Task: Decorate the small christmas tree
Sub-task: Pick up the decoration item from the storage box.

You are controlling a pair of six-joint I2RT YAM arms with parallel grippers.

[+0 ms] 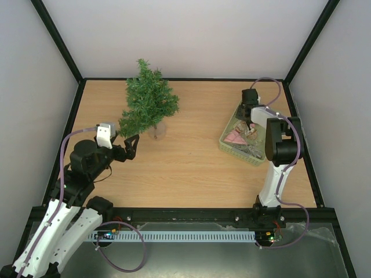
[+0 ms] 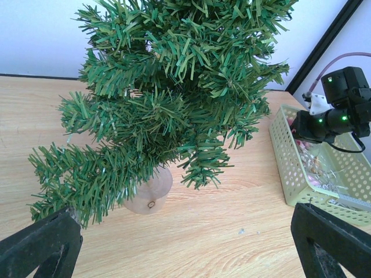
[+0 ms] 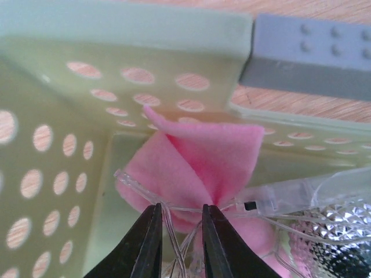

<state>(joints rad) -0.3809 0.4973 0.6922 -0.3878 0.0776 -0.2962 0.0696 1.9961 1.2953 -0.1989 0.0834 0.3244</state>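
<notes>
The small christmas tree [image 1: 148, 101] stands upright on its pale base [image 1: 156, 130] at the back left of the table; it fills the left wrist view [image 2: 174, 87]. My left gripper [image 1: 130, 147] is open and empty, just in front and left of the tree, with its jaws wide apart [image 2: 185, 249]. My right gripper [image 1: 249, 123] reaches down into the pale green basket [image 1: 229, 139]. Its jaws [image 3: 177, 243] stand narrowly apart around clear light-string wires [image 3: 174, 231], just in front of a pink felt ornament [image 3: 203, 156].
The basket [image 2: 290, 168] holds more decorations, among them a silver faceted piece [image 3: 330, 226]. A grey studded handle sits on the basket's rim. Black frame posts and white walls ring the wooden table [image 1: 191, 162].
</notes>
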